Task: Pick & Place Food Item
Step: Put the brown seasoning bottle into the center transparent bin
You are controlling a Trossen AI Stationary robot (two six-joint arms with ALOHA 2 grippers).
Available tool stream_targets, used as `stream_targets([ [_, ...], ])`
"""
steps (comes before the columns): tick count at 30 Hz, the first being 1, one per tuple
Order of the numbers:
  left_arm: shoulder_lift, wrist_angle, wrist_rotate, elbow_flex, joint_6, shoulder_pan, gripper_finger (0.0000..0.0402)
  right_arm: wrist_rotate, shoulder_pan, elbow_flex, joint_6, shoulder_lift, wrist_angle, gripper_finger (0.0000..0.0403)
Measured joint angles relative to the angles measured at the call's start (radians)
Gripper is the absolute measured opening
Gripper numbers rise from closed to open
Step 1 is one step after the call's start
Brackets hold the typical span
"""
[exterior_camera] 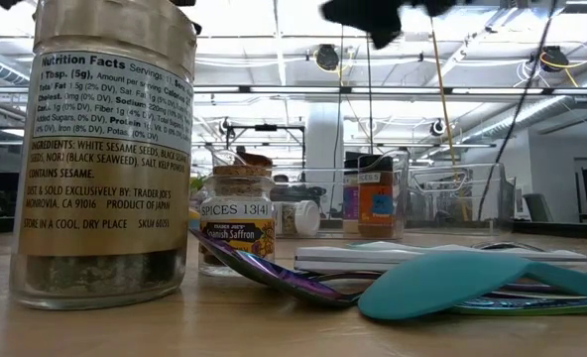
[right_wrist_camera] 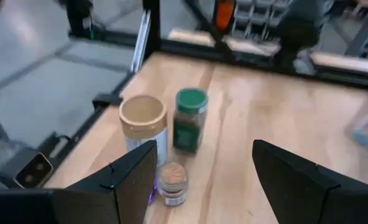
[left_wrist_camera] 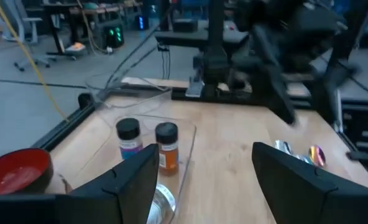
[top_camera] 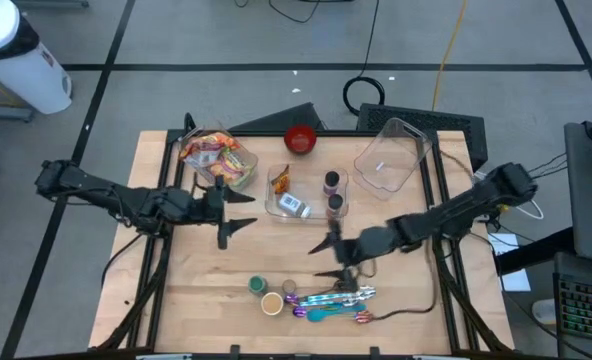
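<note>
My left gripper (top_camera: 238, 215) hovers open over the table's left middle, next to a clear tray (top_camera: 276, 205) holding two dark-lidded spice jars (left_wrist_camera: 166, 144), a white jar (top_camera: 294, 207) and a small packet (top_camera: 281, 178). My right gripper (top_camera: 328, 256) hangs open above the near middle. Beyond its fingers (right_wrist_camera: 134, 180) stand a tan-lidded jar (right_wrist_camera: 143, 121), a green-lidded jar (right_wrist_camera: 190, 118) and a small cork-topped jar (right_wrist_camera: 173, 180), all upright on the wood. A clear tub with a bag of snacks (top_camera: 216, 155) stands at the far left.
A red bowl (top_camera: 299, 140) and a tilted clear tub (top_camera: 391, 158) sit at the far edge. Coloured spoons (top_camera: 331, 298) lie near the front edge, beside the jars. Bare wood lies in the table's middle, between the two grippers.
</note>
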Motion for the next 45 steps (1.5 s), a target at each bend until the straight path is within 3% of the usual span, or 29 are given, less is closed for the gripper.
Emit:
stream_targets([
  [7, -0.04, 0.011, 0.0, -0.054, -0.071, 0.011, 0.0267, -0.004, 0.002, 0.269, -0.045, 0.281, -0.282, 0.0268],
  [14, -0.04, 0.021, 0.0, -0.054, -0.105, 0.01, 0.0267, -0.058, -0.002, 0.332, -0.048, 0.441, -0.259, 0.0288],
  [20, -0.04, 0.026, 0.001, -0.054, -0.105, 0.008, 0.0267, -0.062, -0.007, 0.334, -0.025, 0.488, -0.182, 0.0283],
  [25, -0.037, 0.043, 0.001, -0.054, -0.104, 0.008, 0.0267, -0.163, -0.013, 0.334, -0.022, 0.534, -0.121, 0.0282],
  [33, -0.016, 0.045, 0.001, -0.054, -0.104, 0.01, 0.0267, -0.159, -0.043, 0.333, -0.018, 0.543, -0.118, 0.0276],
  [45, 0.07, 0.153, -0.016, -0.054, -0.101, 0.01, 0.0267, -0.161, -0.053, 0.333, -0.017, 0.544, -0.12, 0.0197],
])
